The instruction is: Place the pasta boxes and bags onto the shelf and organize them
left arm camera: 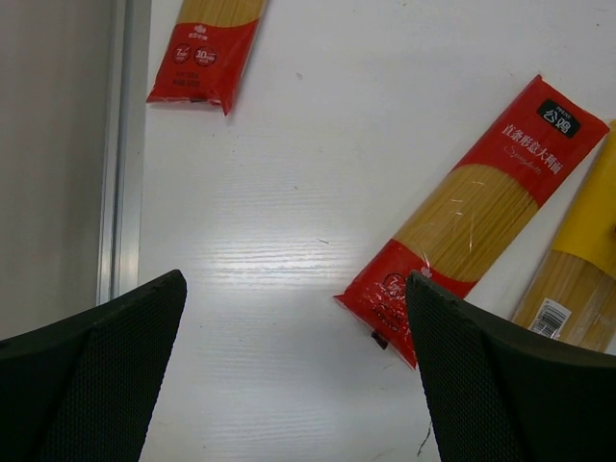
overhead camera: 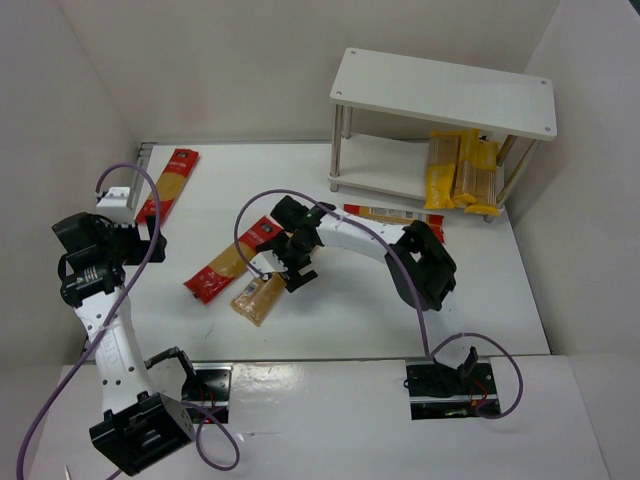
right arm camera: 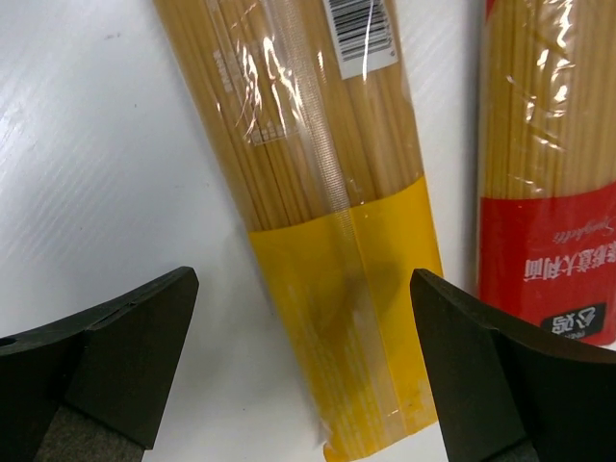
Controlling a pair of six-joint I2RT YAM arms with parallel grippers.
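The right gripper [right arm camera: 300, 289], jaws wide apart, hangs straddling the yellow-ended pack [right arm camera: 327, 192] toward the desk's front edge, seemingly lined up to pinch its narrow width; the left gripper [left arm camera: 294, 289], likewise spread and empty, hovers nearer the left edge beside a red-ended pack [left arm camera: 472, 212]; the shelf [overhead camera: 445, 92], at the back right corner, carries yellow packs [overhead camera: 460, 170] on its lower tier.

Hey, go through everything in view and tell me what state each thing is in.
shelf: upright
left gripper: open, empty
right gripper: open, empty
yellow packs: on the shelf's lower tier
yellow-ended pack: flat on the table, under the right gripper, not gripped
red-ended pack: flat on the table
far-left red pack: flat on the table
red pack near the shelf: flat, partly hidden
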